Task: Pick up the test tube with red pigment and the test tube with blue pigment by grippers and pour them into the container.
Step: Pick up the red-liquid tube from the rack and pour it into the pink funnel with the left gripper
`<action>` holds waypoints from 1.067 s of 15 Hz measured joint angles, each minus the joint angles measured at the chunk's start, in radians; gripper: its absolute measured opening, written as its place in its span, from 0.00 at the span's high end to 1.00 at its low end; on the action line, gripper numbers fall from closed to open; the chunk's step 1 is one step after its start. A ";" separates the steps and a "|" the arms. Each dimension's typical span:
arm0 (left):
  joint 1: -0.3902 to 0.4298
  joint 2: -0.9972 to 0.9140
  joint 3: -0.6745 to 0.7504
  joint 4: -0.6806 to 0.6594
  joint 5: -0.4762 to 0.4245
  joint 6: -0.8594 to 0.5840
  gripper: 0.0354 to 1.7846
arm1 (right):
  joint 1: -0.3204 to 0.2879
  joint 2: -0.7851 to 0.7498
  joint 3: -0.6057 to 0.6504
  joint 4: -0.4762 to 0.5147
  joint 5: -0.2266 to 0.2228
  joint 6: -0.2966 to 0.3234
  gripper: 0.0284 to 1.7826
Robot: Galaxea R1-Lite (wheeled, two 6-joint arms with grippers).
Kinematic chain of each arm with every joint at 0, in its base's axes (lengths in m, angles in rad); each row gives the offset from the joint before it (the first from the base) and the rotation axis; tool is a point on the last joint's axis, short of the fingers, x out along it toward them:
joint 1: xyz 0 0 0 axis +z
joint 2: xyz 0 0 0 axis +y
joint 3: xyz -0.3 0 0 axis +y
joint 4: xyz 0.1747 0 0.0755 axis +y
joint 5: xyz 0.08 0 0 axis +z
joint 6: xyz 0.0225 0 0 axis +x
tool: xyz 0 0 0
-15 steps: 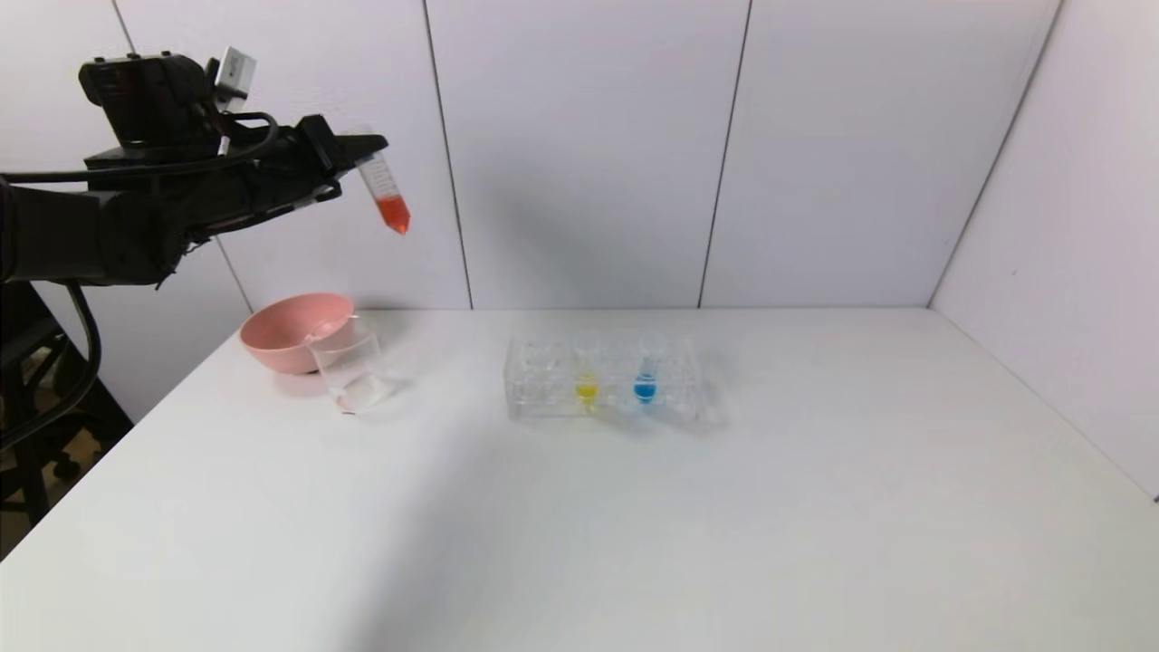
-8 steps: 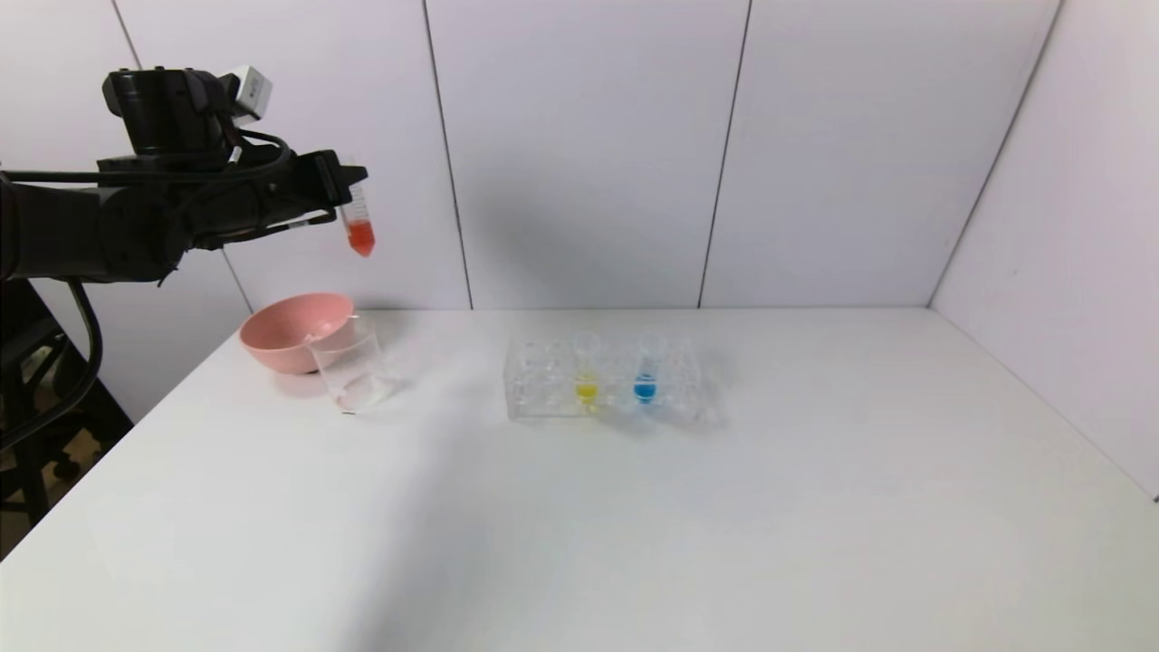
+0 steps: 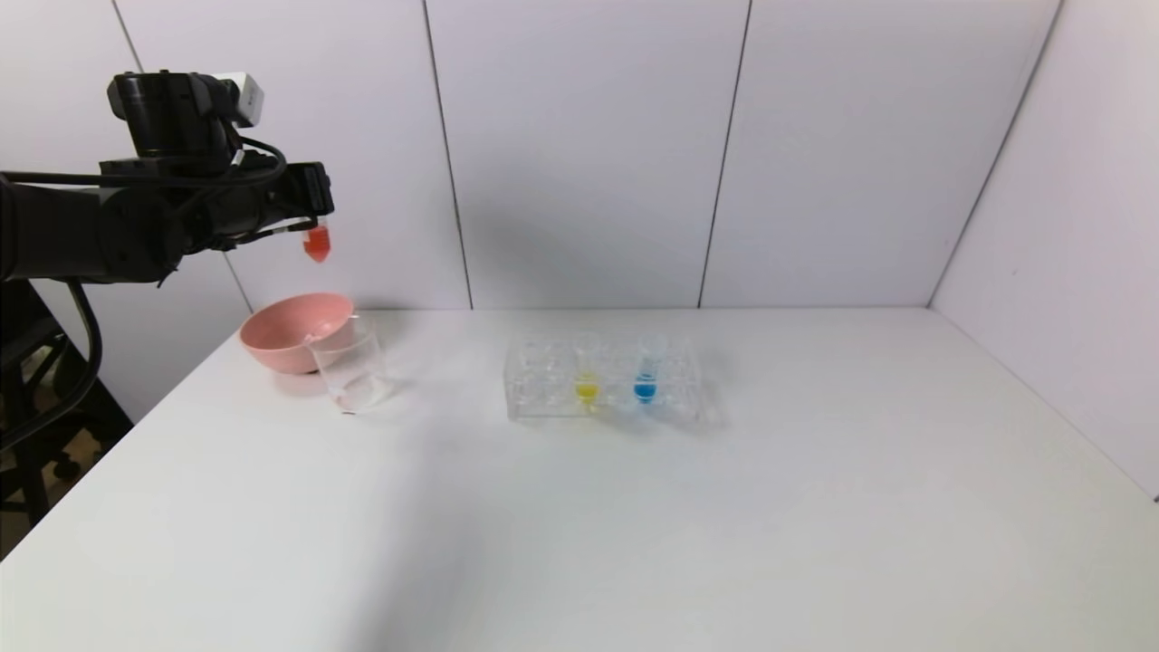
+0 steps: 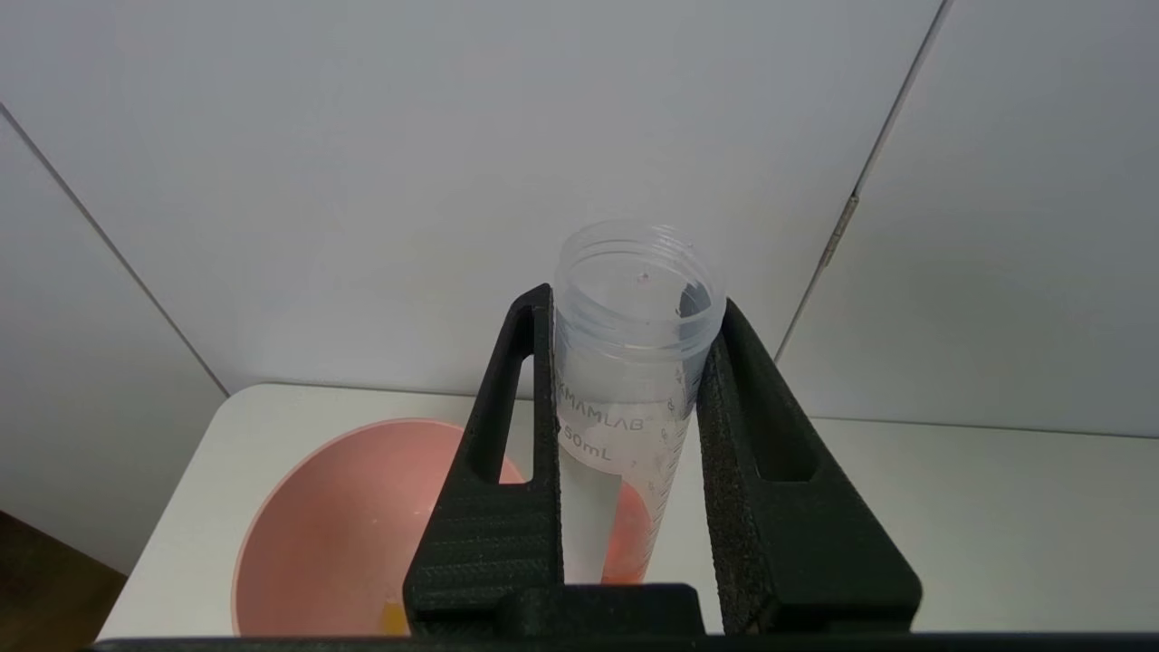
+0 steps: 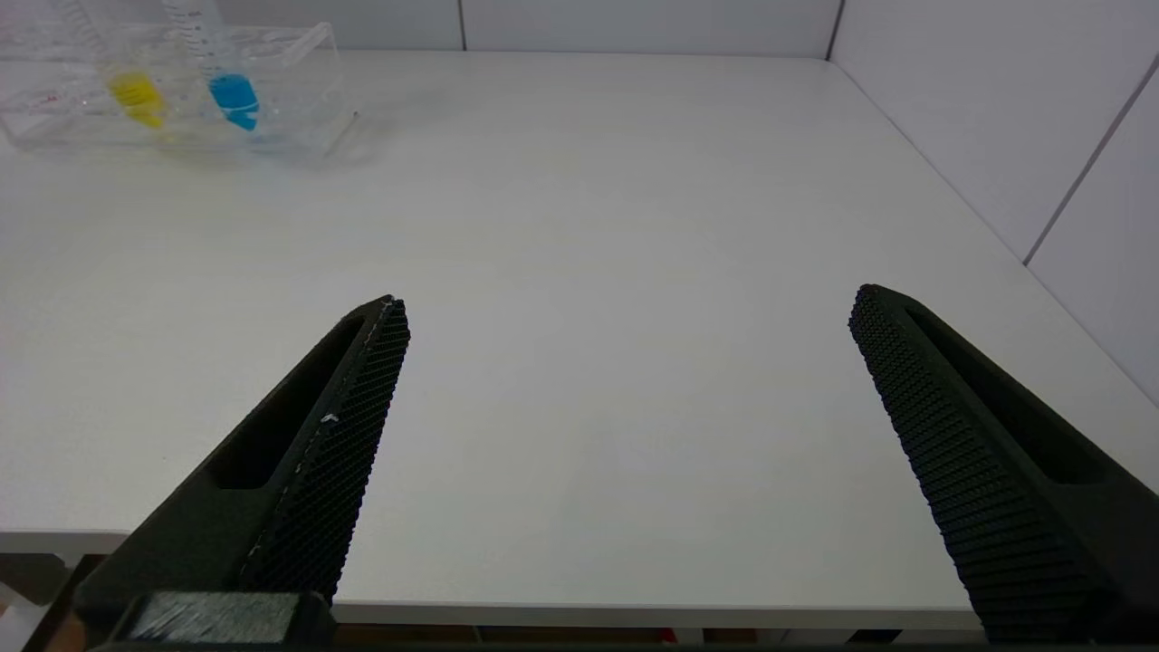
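My left gripper (image 3: 312,201) is high at the left, above the pink bowl, and shut on the test tube with red pigment (image 3: 317,243). The tube hangs roughly upright with its red tip down. In the left wrist view my gripper (image 4: 634,312) clamps the tube (image 4: 625,398) near its open mouth. The container (image 3: 351,373), a clear beaker, stands on the table just in front of the bowl. The test tube with blue pigment (image 3: 645,388) stands in the clear rack, also in the right wrist view (image 5: 234,98). My right gripper (image 5: 629,308) is open and empty above the table's near edge.
A pink bowl (image 3: 292,330) stands behind the beaker, and shows below the held tube in the left wrist view (image 4: 344,525). The clear tube rack (image 3: 605,380) mid-table also holds a yellow-tipped tube (image 3: 587,389). White walls close the back and right.
My left gripper has moved left and slightly down with the red tube, from right of the beaker to above the pink bowl. The tube has swung from tilted to about upright.
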 joint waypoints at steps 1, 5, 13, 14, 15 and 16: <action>0.000 -0.003 0.001 0.000 0.000 0.001 0.76 | 0.000 0.000 0.000 0.000 0.000 0.000 0.00; 0.002 -0.010 0.004 -0.001 0.001 0.003 0.76 | 0.000 0.000 0.000 0.000 0.000 0.000 0.00; 0.040 -0.031 0.032 0.000 0.001 0.032 0.76 | 0.000 0.000 0.000 0.000 0.000 0.000 0.00; 0.046 -0.034 0.040 -0.001 0.001 0.033 0.76 | 0.000 0.000 0.000 0.000 0.000 0.000 0.00; 0.052 -0.039 0.053 -0.003 0.001 0.033 0.76 | 0.000 0.000 0.000 0.000 0.000 0.000 0.00; 0.059 -0.046 0.074 -0.003 0.001 0.032 0.76 | 0.000 0.000 0.000 0.000 0.001 0.000 0.00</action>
